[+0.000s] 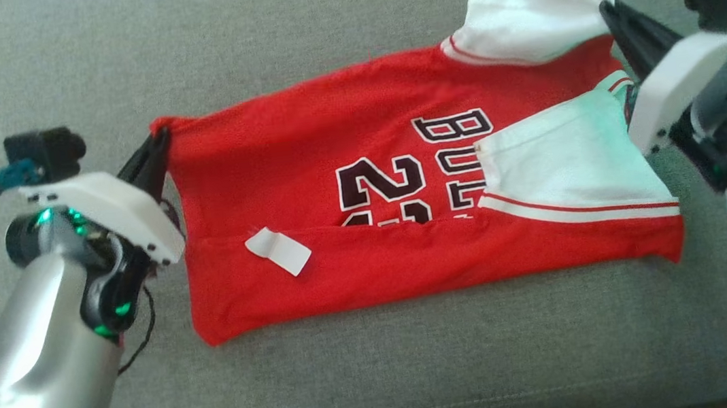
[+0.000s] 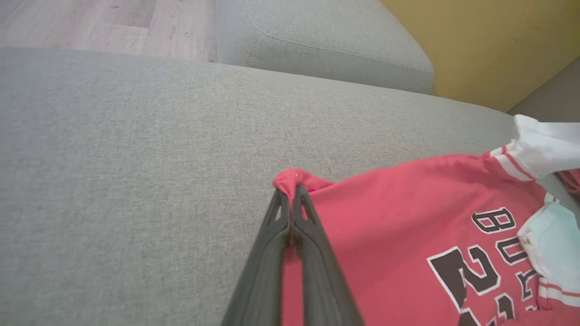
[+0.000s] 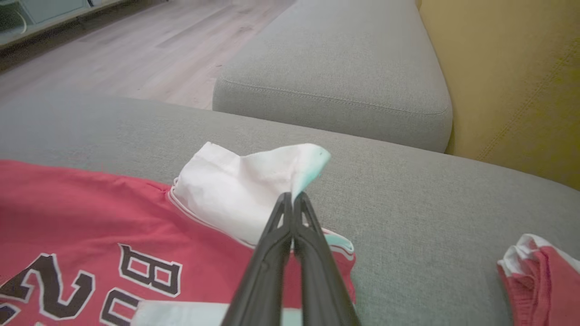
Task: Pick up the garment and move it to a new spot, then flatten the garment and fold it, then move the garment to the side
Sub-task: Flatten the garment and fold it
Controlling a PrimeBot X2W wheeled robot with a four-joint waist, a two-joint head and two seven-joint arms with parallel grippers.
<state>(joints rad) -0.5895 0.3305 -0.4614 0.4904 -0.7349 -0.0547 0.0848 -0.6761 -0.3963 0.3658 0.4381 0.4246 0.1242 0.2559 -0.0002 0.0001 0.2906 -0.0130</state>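
L gripper (image 1: 155,149) clamped tight, jaws pinching the red hem corner of the jersey (image 1: 332,166) at its 10 o'clock. R gripper (image 1: 608,10) is shut too, nipping the white sleeve (image 1: 533,13) tip at 1 o'clock. The jersey's stretched btwn them on the grey cushion (image 1: 383,379), near edge folded up over the numbers, 2nd sleeve (image 1: 571,160) flopped across. Risk, I'd say: both pinches are thin, so an uneven pull could slip one out, esp. the sleeve tip, and the 6 o'clock fold spills open.
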